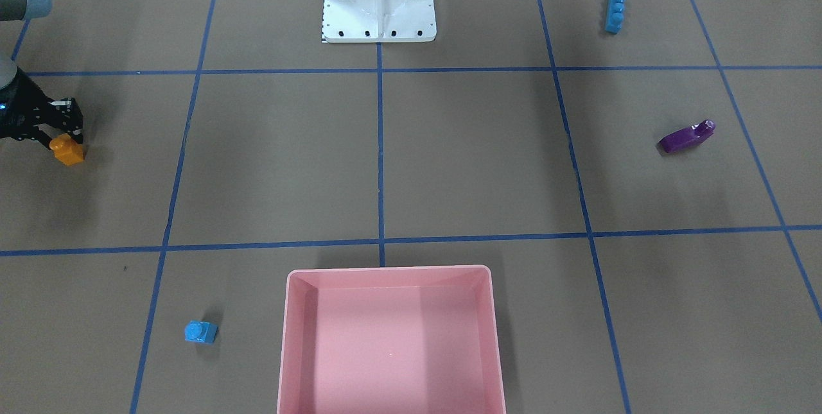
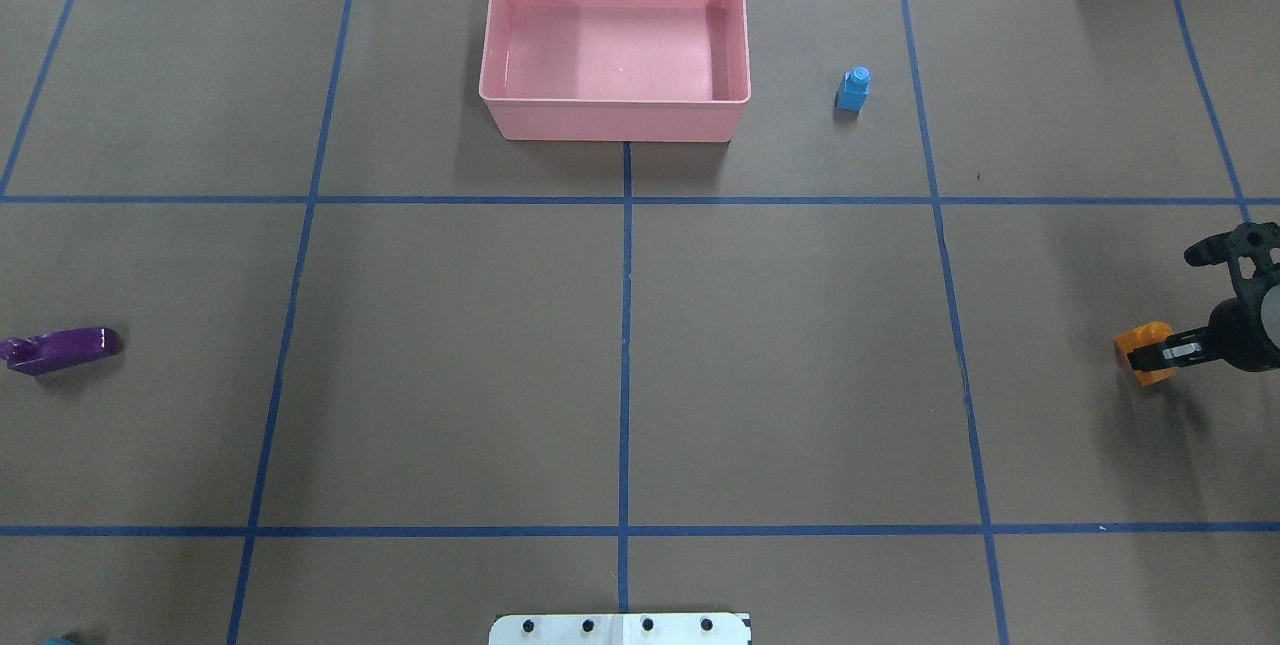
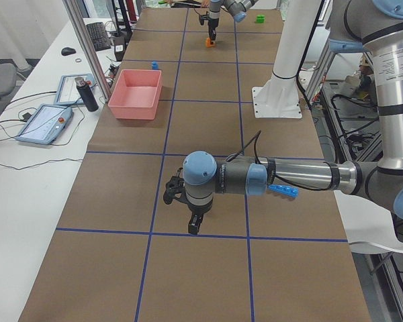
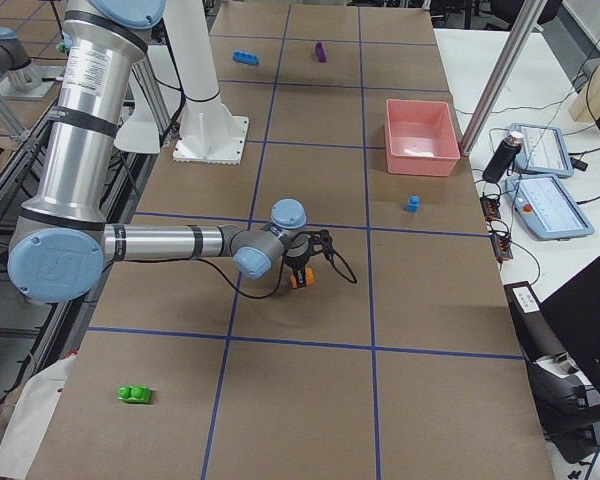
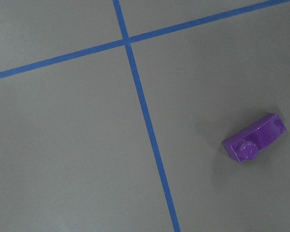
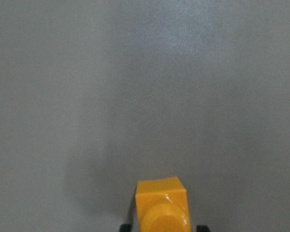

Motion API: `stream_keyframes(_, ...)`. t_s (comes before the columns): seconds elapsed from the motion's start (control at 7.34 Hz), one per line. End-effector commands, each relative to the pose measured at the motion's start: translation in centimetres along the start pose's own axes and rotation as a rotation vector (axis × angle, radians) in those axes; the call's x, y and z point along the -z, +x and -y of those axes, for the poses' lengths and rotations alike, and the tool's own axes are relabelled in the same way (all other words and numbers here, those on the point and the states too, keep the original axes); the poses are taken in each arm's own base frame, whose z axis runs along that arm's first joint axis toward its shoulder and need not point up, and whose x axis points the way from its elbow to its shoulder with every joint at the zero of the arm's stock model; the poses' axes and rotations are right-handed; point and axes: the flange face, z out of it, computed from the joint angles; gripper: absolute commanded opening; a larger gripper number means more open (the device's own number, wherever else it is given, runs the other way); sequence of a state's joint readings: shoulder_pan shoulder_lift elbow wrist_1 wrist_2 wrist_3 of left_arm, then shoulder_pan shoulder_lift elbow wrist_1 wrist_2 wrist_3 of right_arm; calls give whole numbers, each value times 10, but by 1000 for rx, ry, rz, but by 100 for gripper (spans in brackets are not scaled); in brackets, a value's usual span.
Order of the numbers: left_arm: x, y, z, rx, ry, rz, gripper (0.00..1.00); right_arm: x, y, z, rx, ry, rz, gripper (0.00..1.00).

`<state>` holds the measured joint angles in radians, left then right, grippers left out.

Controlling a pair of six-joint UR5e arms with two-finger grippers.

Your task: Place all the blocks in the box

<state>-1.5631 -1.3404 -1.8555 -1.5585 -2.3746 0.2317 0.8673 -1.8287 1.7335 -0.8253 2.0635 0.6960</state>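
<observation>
I'm pinching the orange block (image 1: 70, 153) w/ R gripper (image 1: 63, 138), jaws narrowed onto it; L gripper (image 3: 195, 226): empty, open or closed can't tell.

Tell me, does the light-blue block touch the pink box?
Apart. The overhead view shows a plain stretch of bare brown table between the light-blue block and the pink box; the front-facing view shows the same gap.

Table (image 2: 450, 375) papered in brown, crossed by blue tape lines (image 2: 625, 325), pink box (image 2: 612, 120) stood at the far middle, light-blue brick (image 2: 853, 90) near it on the right, purple brick (image 2: 62, 349) lay far left, long blue brick (image 1: 616, 9) left of the white base (image 1: 379, 22), green brick (image 4: 134, 395) sat alone at the right end.
</observation>
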Motion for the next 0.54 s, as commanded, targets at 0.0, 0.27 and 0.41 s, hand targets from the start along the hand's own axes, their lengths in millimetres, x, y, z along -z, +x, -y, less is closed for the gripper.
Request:
stream_keyframes(0.0,0,0,0,-1,1,0,100,10,-12,6,9,23,21,0)
stream_keyframes(0.27,0,0,-1,0,0,0,100,47,-40,41,-39,113,79,0)
stream_keyframes(0.41,1,1,1,-3,3,-1,100,61,-78,78,-169,163,147,0)
